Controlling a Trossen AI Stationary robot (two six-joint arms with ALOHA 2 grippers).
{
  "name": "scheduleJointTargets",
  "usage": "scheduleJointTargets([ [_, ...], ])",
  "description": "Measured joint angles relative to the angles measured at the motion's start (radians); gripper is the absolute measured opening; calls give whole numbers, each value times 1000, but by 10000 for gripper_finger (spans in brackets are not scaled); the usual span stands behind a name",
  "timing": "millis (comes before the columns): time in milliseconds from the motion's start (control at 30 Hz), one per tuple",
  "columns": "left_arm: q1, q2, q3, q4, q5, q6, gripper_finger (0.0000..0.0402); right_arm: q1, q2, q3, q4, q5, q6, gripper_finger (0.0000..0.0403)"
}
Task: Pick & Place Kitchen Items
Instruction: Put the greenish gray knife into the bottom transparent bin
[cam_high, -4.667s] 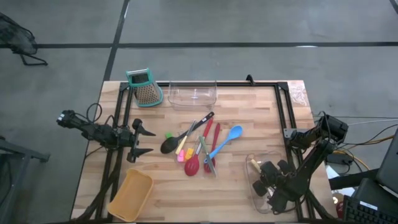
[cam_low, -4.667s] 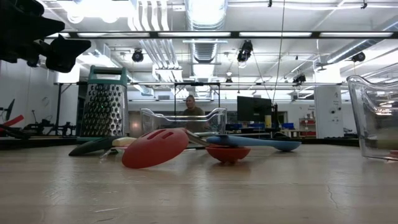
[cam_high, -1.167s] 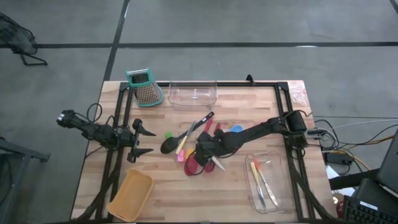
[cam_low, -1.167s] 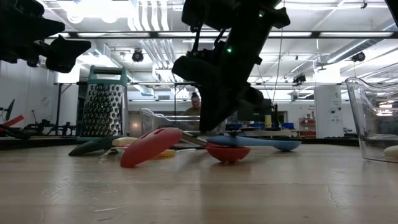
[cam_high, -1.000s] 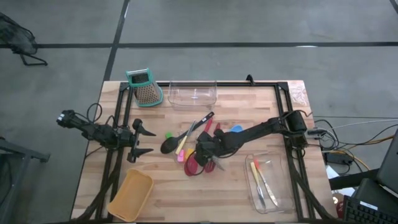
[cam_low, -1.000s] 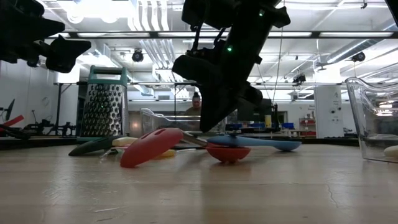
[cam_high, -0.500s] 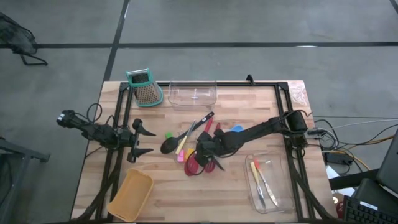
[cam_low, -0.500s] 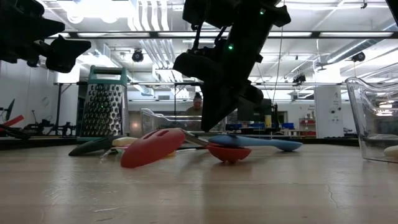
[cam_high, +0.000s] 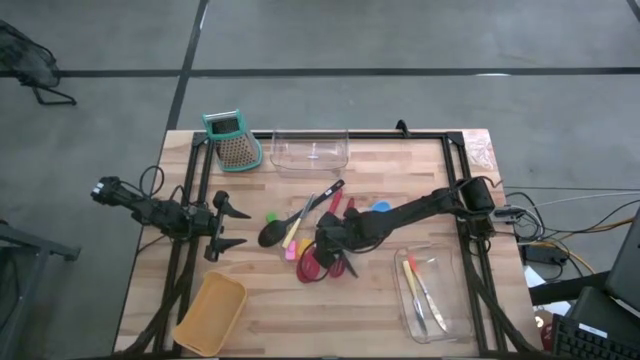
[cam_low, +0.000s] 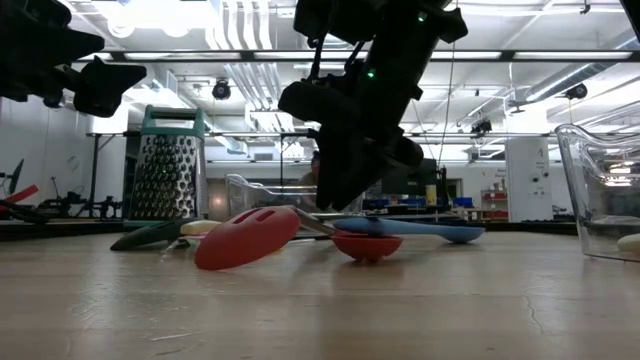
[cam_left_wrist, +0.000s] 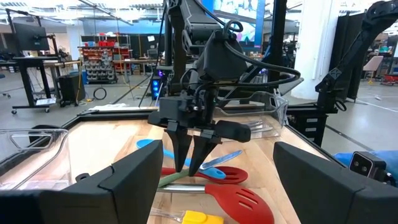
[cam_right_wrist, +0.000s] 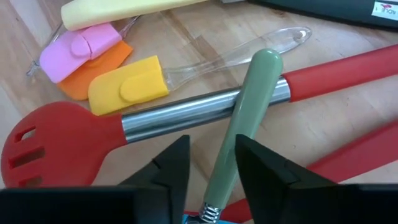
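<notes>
- Right gripper (cam_high: 333, 243) is down over the utensil pile at table centre, arm reaching in from the 3 o'clock edge.
- Its jaws stand a little apart, straddling a green-handled tool (cam_right_wrist: 239, 124); fingers (cam_left_wrist: 186, 144) point down at the pile, tips close to each other. Whether the pads touch the handle I cannot tell.
- The green handle lies across a red slotted spoon (cam_right_wrist: 50, 146) with a metal neck.
- Beside them: a yellow spatula (cam_right_wrist: 127, 84) on a clear handle, with small pink (cam_right_wrist: 78, 50) and orange pieces (cam_right_wrist: 93, 78) tucked against it.
- Black ladle (cam_high: 276, 231) at the pile's 9 o'clock side; blue spoon (cam_low: 410, 229) toward 3 o'clock, mostly under the arm from above.
- Left gripper (cam_high: 222, 228) waits at the 9 o'clock edge of the table, jaws wide apart, nothing between them.
- Clear bin (cam_high: 432, 322) at 4 o'clock, utensils already lying in it; second clear bin (cam_high: 310, 150) at 12 o'clock.
- Tan bin (cam_high: 212, 314) at 7 o'clock; grater (cam_high: 232, 140) standing at 11 o'clock.
- A person shows far behind the table in the low view, mostly hidden by the arm.
</notes>
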Motion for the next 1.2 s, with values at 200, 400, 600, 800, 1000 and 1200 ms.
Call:
scheduleJointTargets([
  [200, 0, 0, 0, 0, 0, 0, 312, -1, 0, 0, -2, 1, 3, 166],
  [400, 0, 0, 0, 0, 0, 0, 312, -3, 0, 0, -58, 8, 7, 171],
  [600, 0, 0, 0, 0, 0, 0, 312, -7, 0, 0, -71, 23, 30, 150],
  [800, 0, 0, 0, 0, 0, 0, 312, -7, 2, 0, -69, 23, 37, 127],
  [1000, 0, 0, 0, 0, 0, 0, 312, -7, 4, -9, -78, 24, 72, 111],
  [1200, 0, 0, 0, 0, 0, 0, 312, -7, 4, -10, -77, 27, 72, 97],
])
